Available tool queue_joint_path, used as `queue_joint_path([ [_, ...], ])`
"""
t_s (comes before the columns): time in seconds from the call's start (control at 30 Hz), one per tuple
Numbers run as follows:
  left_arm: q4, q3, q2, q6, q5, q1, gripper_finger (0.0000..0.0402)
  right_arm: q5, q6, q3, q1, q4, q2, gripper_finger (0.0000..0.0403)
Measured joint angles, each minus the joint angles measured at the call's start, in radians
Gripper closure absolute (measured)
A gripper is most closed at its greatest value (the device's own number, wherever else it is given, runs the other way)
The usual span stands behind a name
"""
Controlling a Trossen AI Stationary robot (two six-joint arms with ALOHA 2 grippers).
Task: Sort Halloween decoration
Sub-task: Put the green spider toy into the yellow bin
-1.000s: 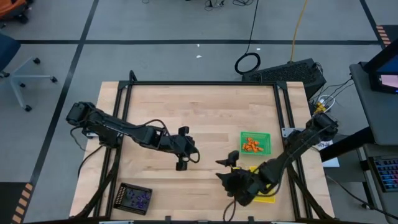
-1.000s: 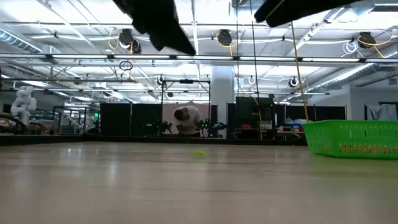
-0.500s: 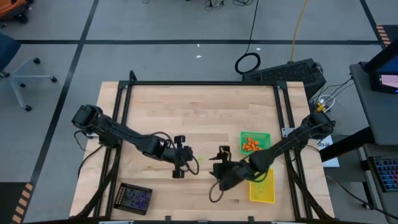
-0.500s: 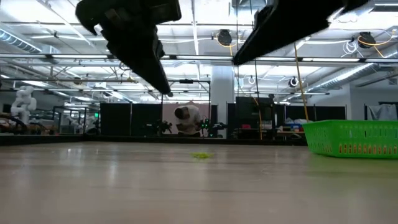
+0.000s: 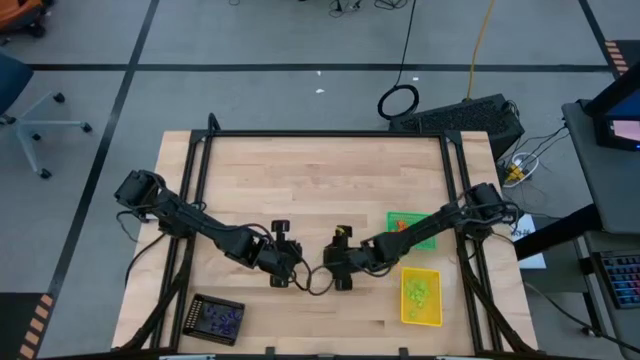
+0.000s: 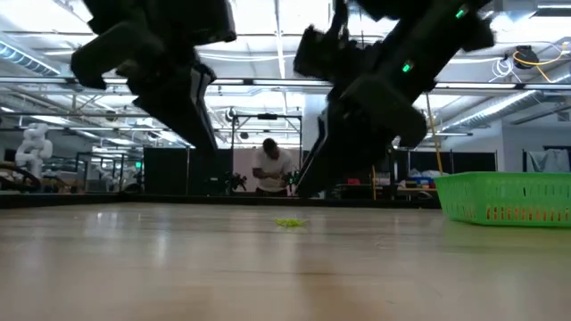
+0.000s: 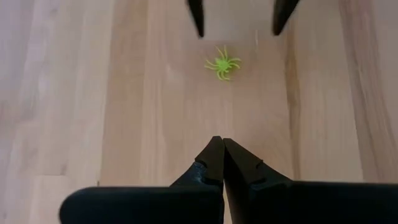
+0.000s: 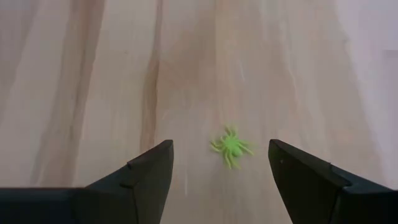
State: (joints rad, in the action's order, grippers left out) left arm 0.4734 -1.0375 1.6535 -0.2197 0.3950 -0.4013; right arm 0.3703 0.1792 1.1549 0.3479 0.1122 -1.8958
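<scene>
One lime-green plastic spider (image 8: 231,147) lies flat on the wooden table (image 5: 300,180) near its middle. It also shows in the low view as a small green spider (image 6: 288,222). My right gripper (image 8: 221,144) hovers open just above it, slanting down from the table's right, one finger on either side and touching nothing. My left gripper (image 7: 222,146) is shut and empty. It slants down from the table's left a short way from the spider (image 7: 222,63), facing the right gripper (image 5: 326,268). In the high view the left gripper (image 5: 298,268) stands close beside it.
A green tray (image 5: 411,228) with orange trinkets stands at the right, partly under my right arm. A yellow tray (image 5: 420,296) with lime-green trinkets is at the near right. A black tray (image 5: 217,318) with purple trinkets is at the near left. A person stands far behind the table.
My right gripper has swung from above the yellow tray toward the table's left and down, staying open, until its fingers straddle the spider. My left gripper has sunk and tipped further down, drifting toward the near edge, still shut. The spider has not moved.
</scene>
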Motion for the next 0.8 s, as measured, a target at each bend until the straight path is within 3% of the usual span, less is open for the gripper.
queue_joint_path([
  [0.23,-0.112,0.085,-0.001,-0.018,0.001,-0.007,0.0398,-0.088,0.018,0.000,-0.045,-0.006,-0.047,0.0172],
  [0.8,-0.187,0.108,-0.001,-0.029,0.003,-0.012,0.0398,-0.143,0.037,0.002,-0.081,-0.010,-0.076,0.0308],
])
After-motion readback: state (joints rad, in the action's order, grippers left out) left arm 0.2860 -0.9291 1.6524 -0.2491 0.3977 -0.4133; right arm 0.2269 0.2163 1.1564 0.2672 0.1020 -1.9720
